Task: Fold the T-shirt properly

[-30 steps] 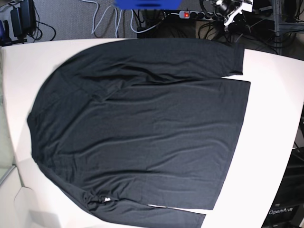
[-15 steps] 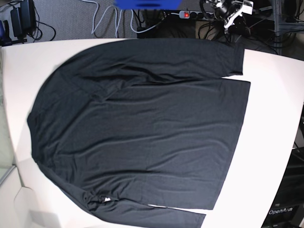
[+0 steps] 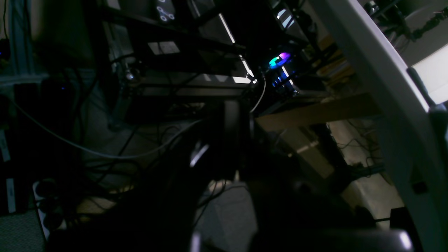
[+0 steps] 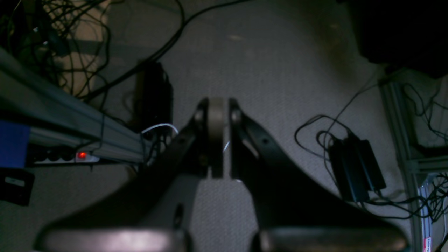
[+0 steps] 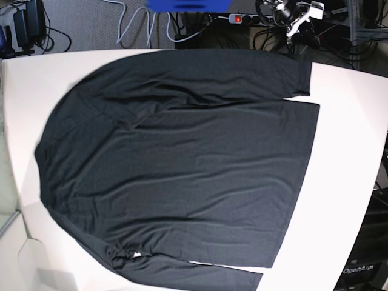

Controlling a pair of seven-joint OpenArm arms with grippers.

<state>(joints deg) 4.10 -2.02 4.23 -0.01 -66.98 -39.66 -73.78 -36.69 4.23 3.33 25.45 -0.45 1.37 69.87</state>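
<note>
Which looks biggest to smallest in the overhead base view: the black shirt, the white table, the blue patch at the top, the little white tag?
1. White table, though the shirt hides much of it.
2. T-shirt, covering most of the tabletop.
3. Blue patch, cut off by the picture's edge, so unsure.
4. White tag, tiny.

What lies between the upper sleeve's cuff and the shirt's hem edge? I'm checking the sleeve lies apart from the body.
In the base view, a narrow wedge of bare white table shows between the T-shirt sleeve cuff and the hem corner.
</note>
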